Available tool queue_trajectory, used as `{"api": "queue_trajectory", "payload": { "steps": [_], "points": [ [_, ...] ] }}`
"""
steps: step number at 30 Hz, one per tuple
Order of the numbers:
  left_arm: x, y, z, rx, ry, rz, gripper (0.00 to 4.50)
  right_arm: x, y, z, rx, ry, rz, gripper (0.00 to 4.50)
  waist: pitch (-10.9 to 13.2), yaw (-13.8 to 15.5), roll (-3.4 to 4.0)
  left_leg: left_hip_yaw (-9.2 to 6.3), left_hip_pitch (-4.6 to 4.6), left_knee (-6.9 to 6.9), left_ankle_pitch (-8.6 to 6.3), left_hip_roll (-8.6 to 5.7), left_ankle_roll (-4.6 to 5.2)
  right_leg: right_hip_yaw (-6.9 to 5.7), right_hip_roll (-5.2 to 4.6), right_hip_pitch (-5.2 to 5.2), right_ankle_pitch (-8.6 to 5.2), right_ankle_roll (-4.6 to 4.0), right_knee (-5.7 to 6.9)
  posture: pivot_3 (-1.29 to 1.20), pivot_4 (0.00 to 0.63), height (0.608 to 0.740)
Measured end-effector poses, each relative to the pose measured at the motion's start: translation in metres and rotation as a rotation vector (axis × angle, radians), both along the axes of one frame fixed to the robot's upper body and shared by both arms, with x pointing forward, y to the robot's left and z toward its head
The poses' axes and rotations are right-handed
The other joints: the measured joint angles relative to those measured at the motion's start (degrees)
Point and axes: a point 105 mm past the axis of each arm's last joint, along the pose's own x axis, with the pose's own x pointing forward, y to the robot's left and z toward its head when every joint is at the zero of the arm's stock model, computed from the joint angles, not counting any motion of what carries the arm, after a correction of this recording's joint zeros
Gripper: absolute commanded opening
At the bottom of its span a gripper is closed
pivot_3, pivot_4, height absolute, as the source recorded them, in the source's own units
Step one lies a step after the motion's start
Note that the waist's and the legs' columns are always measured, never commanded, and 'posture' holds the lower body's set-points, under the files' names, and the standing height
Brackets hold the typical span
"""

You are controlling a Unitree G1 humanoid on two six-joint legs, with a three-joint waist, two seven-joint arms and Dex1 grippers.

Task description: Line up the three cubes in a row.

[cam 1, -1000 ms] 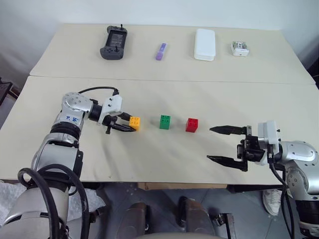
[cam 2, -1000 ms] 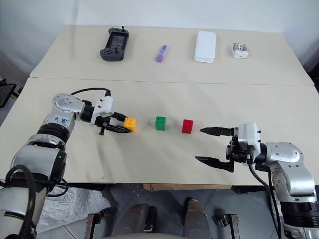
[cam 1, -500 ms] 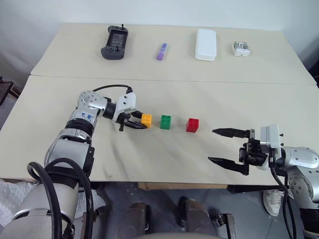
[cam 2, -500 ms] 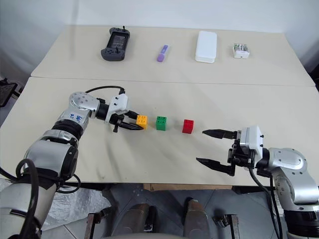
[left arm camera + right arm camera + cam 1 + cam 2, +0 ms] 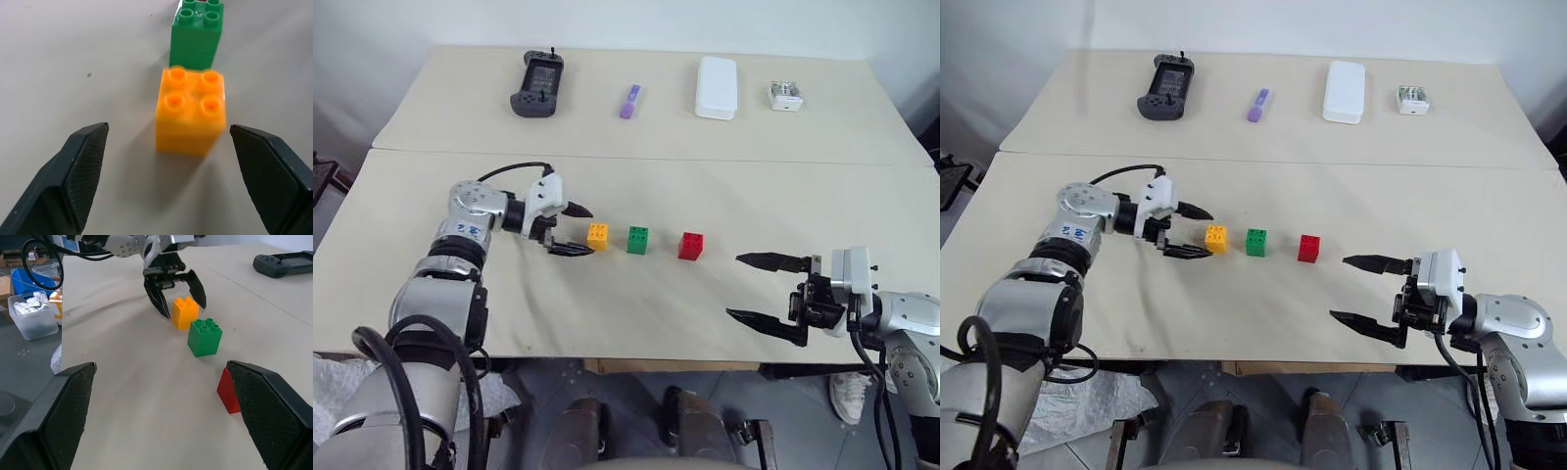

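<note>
Black-fingered, your right hand (image 5: 767, 289) waits open near the table's front edge, right of the red cube (image 5: 690, 245). Mid-table, the left hand (image 5: 570, 230) stands open around nothing, just beside the orange cube (image 5: 597, 236) it apparently released, with the green cube (image 5: 637, 239) between orange and red. You probably need only back the left hand away without nudging the row.

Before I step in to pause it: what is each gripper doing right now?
Left gripper: open, holding nothing, its fingers either side of the orange-yellow cube.
Right gripper: open, holding nothing.
</note>
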Motion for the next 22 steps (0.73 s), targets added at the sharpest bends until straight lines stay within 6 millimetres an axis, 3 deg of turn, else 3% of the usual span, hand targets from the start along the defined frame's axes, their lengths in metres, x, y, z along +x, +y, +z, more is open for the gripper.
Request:
{"api": "queue_trajectory", "payload": {
  "steps": [4, 6, 8, 10, 14, 22],
  "points": [
    [-0.009, 0.03, 0.011, -0.136, -0.027, 0.052, 4.37, 0.01, -0.01, -0.002, 0.052, -0.017, -0.028, 4.5, 0.0, -0.07, 0.0, -0.03, 0.01, 0.03, 0.0, 0.2, 0.0, 0.01, -0.02, 0.01, 0.0, 0.0, 0.04, 0.0, 0.15, 0.74],
    [-0.017, 0.055, 0.017, -0.196, -0.064, 0.12, 4.37, 0.017, -0.016, 0.0, 0.069, -0.032, -0.018, 4.5, 0.0, -0.31, 0.0, -0.11, 0.06, 0.03, 0.0, 0.25, 0.0, 0.07, -0.02, 0.01, 0.0, 0.0, 0.05, 0.0, 0.15, 0.74],
    [-0.029, 0.079, 0.018, -0.245, -0.062, 0.188, 4.37, 0.022, -0.025, 0.0, 0.085, -0.041, -0.02, 4.5, 0.0, -0.81, 0.0, -0.21, 0.08, 0.02, 0.0, 0.3, 0.0, 0.06, -0.01, 0.01, 0.0, 0.0, 0.05, 0.0, 0.15, 0.74],
    [-0.041, 0.091, 0.015, -0.274, -0.049, 0.224, 4.37, 0.027, -0.03, 0.002, 0.102, -0.061, -0.011, 4.5, 0.0, -1.03, 0.01, -0.29, 0.09, 0.03, 0.0, 0.28, 0.0, 0.06, -0.02, 0.02, 0.0, 0.0, 0.06, 0.0, 0.15, 0.74],
    [-0.05, 0.1, 0.008, -0.293, -0.093, 0.331, 4.37, 0.037, -0.035, 0.004, 0.115, -0.063, 0.025, 4.5, 0.0, -0.9, 0.01, -0.5, 0.08, 0.13, -0.01, 0.28, 0.0, 0.07, -0.05, 0.07, 0.0, -0.01, 0.1, 0.0, 0.15, 0.74],
    [-0.063, 0.089, 0.01, -0.263, -0.142, 0.317, 4.37, 0.058, -0.03, -0.001, 0.08, -0.009, 0.07, 4.5, 0.0, -1.2, 0.02, -0.47, 0.1, 0.14, -0.04, 0.31, -0.07, 0.08, -0.03, 0.05, 0.0, -0.02, 0.11, 0.0, 0.15, 0.74]
  ]
}}
